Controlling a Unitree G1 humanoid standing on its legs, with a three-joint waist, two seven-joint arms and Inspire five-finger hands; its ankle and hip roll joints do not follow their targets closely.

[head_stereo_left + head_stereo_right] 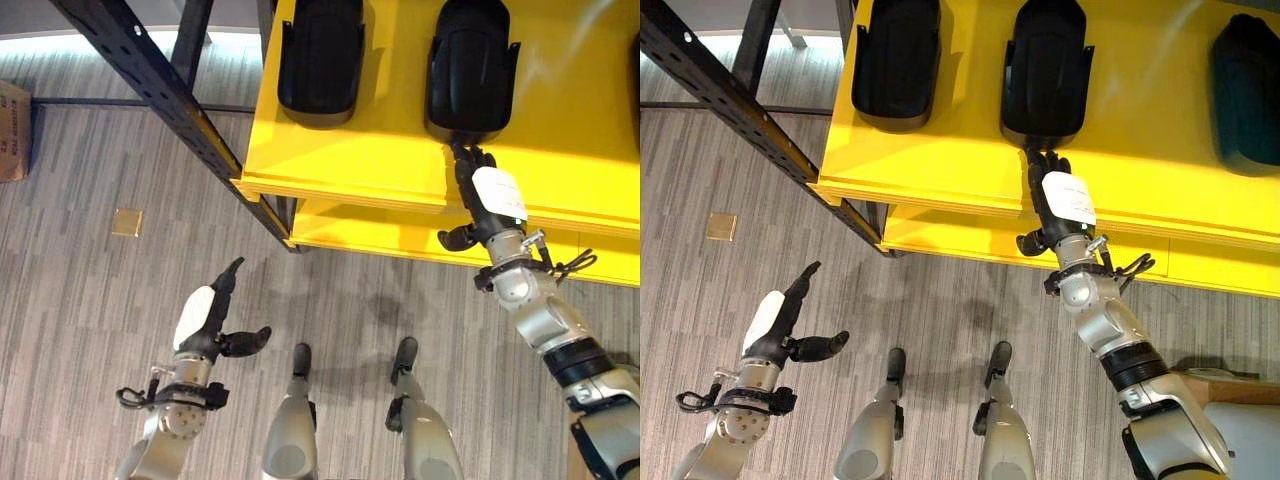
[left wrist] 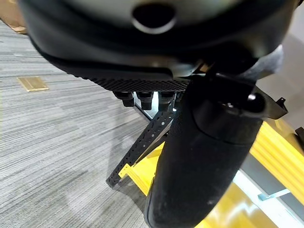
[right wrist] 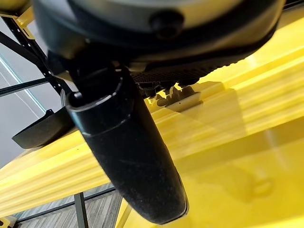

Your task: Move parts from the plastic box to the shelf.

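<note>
Grey striped carpet (image 1: 80, 290) covered the floor, with a small brass floor plate (image 1: 127, 222) set into it and a corner of a cardboard box (image 1: 12, 130) off at the left edge. Over it stood a shelf (image 1: 400, 165) with smooth, glossy bright yellow boards on a black perforated metal frame (image 1: 160, 85). Three parts sat on the top board: a left part (image 1: 320, 55), a middle part (image 1: 470, 70) and a right part (image 1: 1245, 90). They were all dark, shiny moulded plastic, sort of scoop-shaped with rounded ends and raised side walls. The right hand (image 1: 478, 190) reached up over the board's front edge, fingers straight, tips touching the near end of the middle part, not wrapped around it. The left hand (image 1: 205, 325) hung low over the carpet, relaxed and spread, holding nothing.
</note>
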